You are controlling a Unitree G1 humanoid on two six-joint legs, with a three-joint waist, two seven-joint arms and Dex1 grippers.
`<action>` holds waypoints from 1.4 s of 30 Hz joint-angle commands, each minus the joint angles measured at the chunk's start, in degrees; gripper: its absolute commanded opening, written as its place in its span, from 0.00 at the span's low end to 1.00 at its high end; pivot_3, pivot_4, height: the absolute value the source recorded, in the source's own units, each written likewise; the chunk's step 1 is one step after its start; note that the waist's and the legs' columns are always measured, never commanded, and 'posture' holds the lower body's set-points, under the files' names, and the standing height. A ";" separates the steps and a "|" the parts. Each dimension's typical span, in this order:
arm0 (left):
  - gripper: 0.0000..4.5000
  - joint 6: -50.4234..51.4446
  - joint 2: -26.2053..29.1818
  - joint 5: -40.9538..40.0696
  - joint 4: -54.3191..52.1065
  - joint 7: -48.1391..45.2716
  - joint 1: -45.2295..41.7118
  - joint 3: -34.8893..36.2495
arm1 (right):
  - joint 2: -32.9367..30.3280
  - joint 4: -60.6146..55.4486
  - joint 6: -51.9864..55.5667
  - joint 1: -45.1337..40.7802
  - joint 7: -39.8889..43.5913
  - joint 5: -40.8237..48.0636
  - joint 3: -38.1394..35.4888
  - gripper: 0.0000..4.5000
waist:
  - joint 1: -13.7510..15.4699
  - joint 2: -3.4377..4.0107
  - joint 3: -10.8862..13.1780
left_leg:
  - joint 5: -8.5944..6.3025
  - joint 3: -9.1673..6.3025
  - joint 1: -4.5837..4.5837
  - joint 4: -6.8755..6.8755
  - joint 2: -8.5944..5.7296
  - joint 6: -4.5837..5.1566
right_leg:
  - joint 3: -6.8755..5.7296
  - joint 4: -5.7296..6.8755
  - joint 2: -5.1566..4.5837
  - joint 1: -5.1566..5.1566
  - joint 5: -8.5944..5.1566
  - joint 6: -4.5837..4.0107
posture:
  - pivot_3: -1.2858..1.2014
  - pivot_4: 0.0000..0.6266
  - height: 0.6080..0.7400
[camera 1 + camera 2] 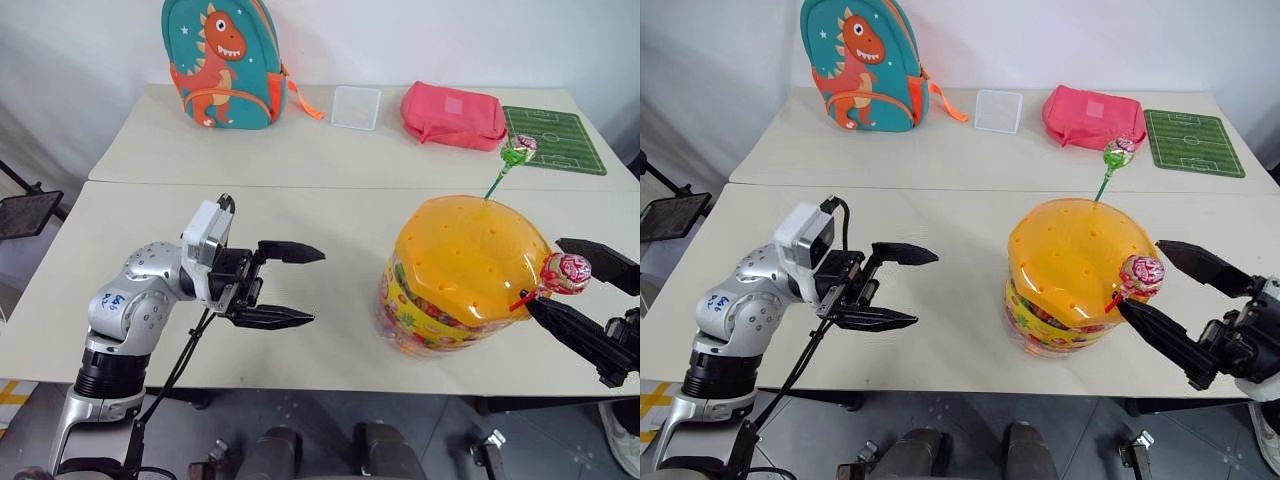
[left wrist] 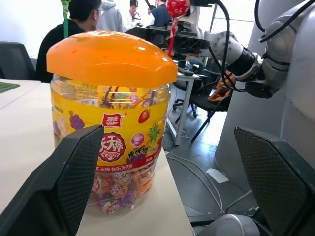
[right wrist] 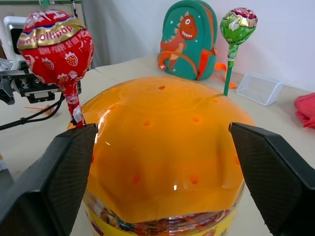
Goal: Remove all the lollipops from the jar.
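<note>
The jar (image 1: pixel 455 290) is a wide clear tub with a yellow candy label and a domed orange lid (image 3: pixel 162 147) dotted with holes; it stands near the table's front right. A green lollipop (image 1: pixel 517 153) stands upright in a hole at the lid's far side. A red lollipop (image 1: pixel 566 272) leans out of the lid's right side. My right gripper (image 1: pixel 543 272) is open, and the red lollipop's head lies just beyond the tip of one of its wide-spread fingers (image 1: pixel 575 328) without being pinched. My left gripper (image 1: pixel 317 287) is open and empty. It points at the jar from the left, with a gap between them.
On the far table stand a teal dinosaur backpack (image 1: pixel 222 62), a small clear tray (image 1: pixel 356 107), a pink pouch (image 1: pixel 452 115) and a green football-pitch mat (image 1: pixel 552 138). A black screen (image 1: pixel 25 212) stands off the table's left edge. People (image 2: pixel 93 14) sit beyond the jar.
</note>
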 commanded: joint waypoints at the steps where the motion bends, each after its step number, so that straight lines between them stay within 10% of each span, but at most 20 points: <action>1: 1.00 -1.02 0.29 -0.91 -1.03 -0.11 -0.62 1.27 | -1.07 -1.31 0.61 1.39 3.38 1.72 -2.14 0.92 | 0.00 0.00 0.00 | 0.00 0.00 0.00 -0.01 0.01 0.00 | 0.00 0.00 0.01 0.00 0.00 0.00 | 0.52 0.24 1.00; 20: 1.00 -2.28 -0.02 0.61 2.25 -1.90 -2.53 0.00 | -2.56 -0.78 -0.10 -2.17 9.33 -0.91 -0.32 0.92 | -0.01 -0.01 0.01 | 0.00 0.00 0.01 0.01 0.02 0.00 | 0.00 -0.02 0.01 0.01 0.00 0.00 | 0.52 0.24 1.00; 33: 1.00 -1.98 -0.28 -0.36 1.44 -0.86 -2.71 0.56 | -1.77 0.88 -0.44 -6.30 6.99 0.59 2.06 0.05 | 0.00 -0.02 0.01 | 0.00 0.00 0.01 0.03 0.00 0.00 | 0.00 -0.03 0.00 0.02 0.00 0.00 | 0.52 0.24 1.00; 42: 1.00 -2.06 -1.43 -1.03 0.13 -0.32 -3.53 0.34 | -2.40 5.40 0.99 -11.79 -3.73 18.53 -3.17 0.01 | 0.06 -0.02 0.01 | 0.00 0.00 0.01 0.02 0.01 0.00 | -0.01 -0.03 -0.01 0.02 0.00 0.00 | 0.52 0.24 1.00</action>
